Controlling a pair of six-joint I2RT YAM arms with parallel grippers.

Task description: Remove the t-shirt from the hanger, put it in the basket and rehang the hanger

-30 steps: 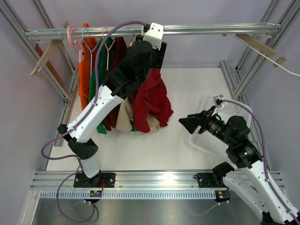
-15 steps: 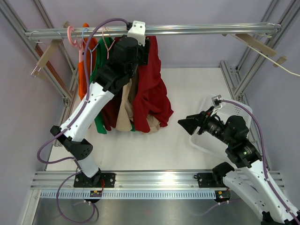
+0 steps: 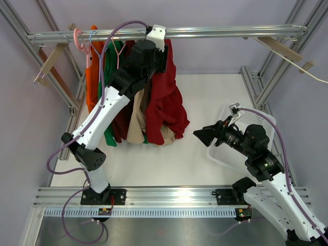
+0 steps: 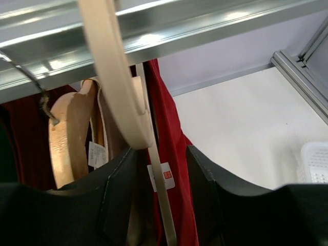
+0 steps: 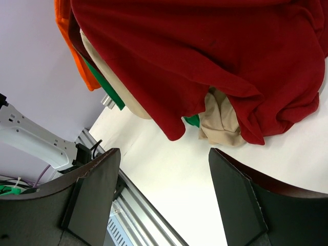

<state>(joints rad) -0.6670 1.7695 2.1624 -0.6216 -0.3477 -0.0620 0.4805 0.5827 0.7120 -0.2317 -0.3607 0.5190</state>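
A red t-shirt (image 3: 166,102) hangs from the metal rail (image 3: 230,32), its hem bunched low over the table. In the left wrist view its cream hanger (image 4: 115,77) hooks over the rail, and a thin stem runs down past the white neck label (image 4: 165,176). My left gripper (image 4: 160,154) is up at the rail (image 3: 156,51). Its jaws stand apart on either side of that stem and the red collar, and I see no contact. My right gripper (image 3: 201,134) hovers open to the right of the shirt's hem, with only table between its fingers (image 5: 97,189).
Orange (image 3: 92,82), green (image 3: 108,92) and beige (image 3: 136,128) shirts hang left of and behind the red one. A wooden hanger (image 4: 66,138) is beside the cream one. A white basket (image 3: 261,123) sits at the right under my right arm.
My left wrist has shifted a little left along the rail, and its jaws have narrowed around the hanger stem. The right arm has barely moved.
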